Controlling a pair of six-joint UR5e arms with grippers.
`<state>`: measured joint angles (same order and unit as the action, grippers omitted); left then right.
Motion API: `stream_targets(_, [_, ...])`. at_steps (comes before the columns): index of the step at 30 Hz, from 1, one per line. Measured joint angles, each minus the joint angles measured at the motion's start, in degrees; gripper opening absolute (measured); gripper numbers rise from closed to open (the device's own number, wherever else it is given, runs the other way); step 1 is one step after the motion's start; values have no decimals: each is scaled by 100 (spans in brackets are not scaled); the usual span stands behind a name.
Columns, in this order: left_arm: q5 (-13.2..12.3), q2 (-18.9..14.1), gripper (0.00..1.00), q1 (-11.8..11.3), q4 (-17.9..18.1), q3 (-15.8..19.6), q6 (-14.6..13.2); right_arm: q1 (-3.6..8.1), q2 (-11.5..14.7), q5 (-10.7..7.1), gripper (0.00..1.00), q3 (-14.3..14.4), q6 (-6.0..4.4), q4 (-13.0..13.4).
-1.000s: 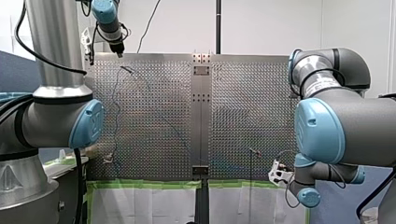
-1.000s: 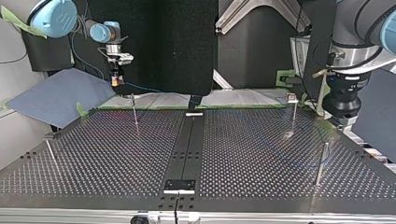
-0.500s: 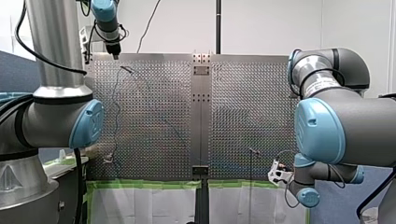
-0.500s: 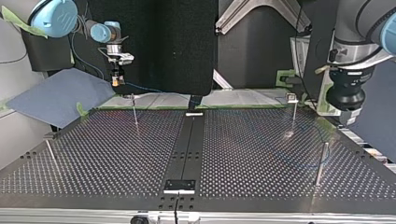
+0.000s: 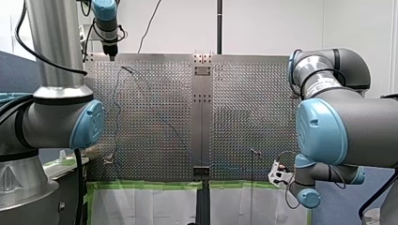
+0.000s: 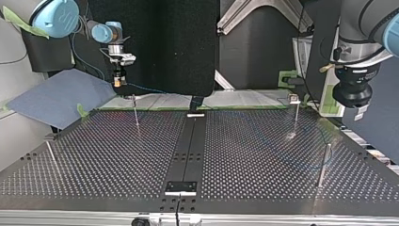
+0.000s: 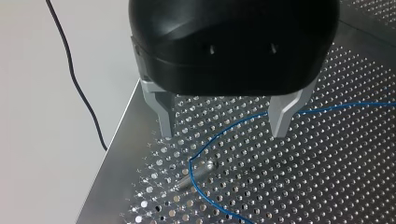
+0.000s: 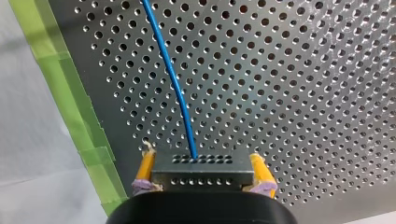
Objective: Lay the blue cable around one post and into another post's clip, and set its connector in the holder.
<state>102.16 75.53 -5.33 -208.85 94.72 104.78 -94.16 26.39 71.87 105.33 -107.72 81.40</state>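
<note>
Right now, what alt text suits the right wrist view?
My right gripper clamps a grey perforated block connector between yellow pads; a thin blue cable runs from it over the perforated metal table, edged with green tape.

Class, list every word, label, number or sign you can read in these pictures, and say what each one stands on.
No text reads clearly in any view.
A pale label on my right arm's grey joint, front view: its print is too blurred to read.
The connector held in my right tool: rows of holes, no lettering.
The black housing of my left tool: no marking shows.
</note>
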Motion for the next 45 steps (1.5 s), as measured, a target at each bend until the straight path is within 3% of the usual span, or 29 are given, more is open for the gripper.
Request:
stream_targets(14, [-20, -19, 100, 9, 103, 5, -75, -3, -2, 2, 0, 0, 4, -1])
stream_targets(22, [-324, -180, 100, 68, 436, 179, -229, -26, 0, -1, 0, 0, 12, -7])
stream_targets(35, [-822, -259, 100, 296, 935, 671, 218, -48, 1, -6, 0, 1, 156, -45])
stream_targets(45, [-1286, 55, 100, 609, 1398, 1136, 685, -1, 1, 91, 0, -1, 196, -67])
